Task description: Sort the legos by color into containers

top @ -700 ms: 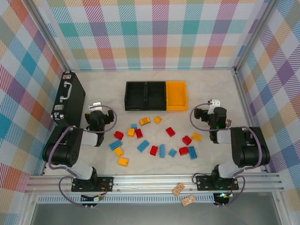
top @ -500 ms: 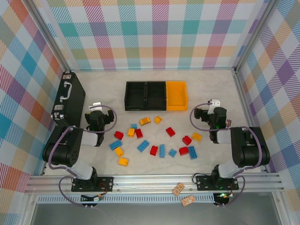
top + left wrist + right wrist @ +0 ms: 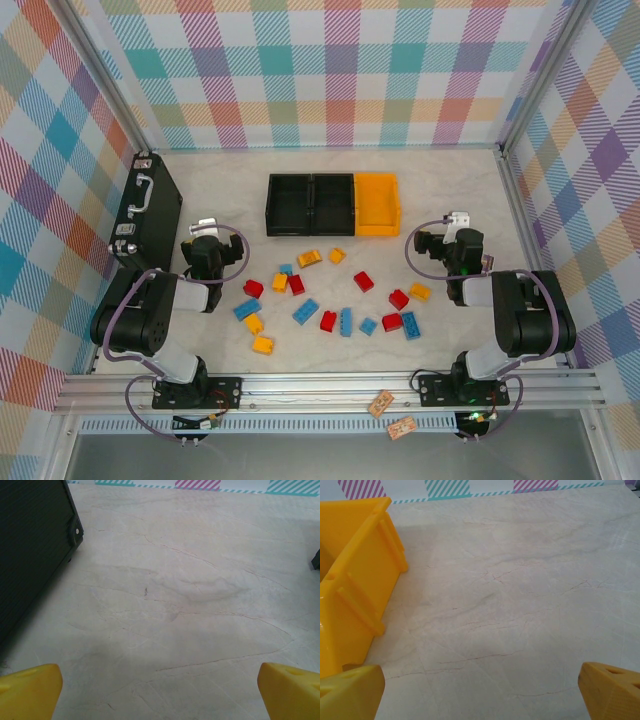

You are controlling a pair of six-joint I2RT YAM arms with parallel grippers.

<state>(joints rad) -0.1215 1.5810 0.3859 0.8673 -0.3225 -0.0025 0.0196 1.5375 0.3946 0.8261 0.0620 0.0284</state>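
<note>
Several red, blue and yellow-orange legos [image 3: 330, 290] lie scattered on the marble table between the two arms. Behind them stand the containers in a row: two black bins [image 3: 311, 203] and one orange-yellow bin [image 3: 378, 203], all looking empty. The orange-yellow bin [image 3: 350, 580] also fills the left of the right wrist view. My left gripper [image 3: 205, 232] rests left of the bricks; its yellow fingertips [image 3: 30, 692] stand wide apart over bare table, so it is open. My right gripper [image 3: 450, 225] sits right of the bricks, its fingertips [image 3: 610, 692] likewise spread, open with nothing between them.
A black briefcase [image 3: 145, 205] with metal latches lies at the left edge, close to the left gripper, and its side [image 3: 30, 550] shows in the left wrist view. Plaid walls enclose the table. Two small tags [image 3: 390, 415] lie on the front rail.
</note>
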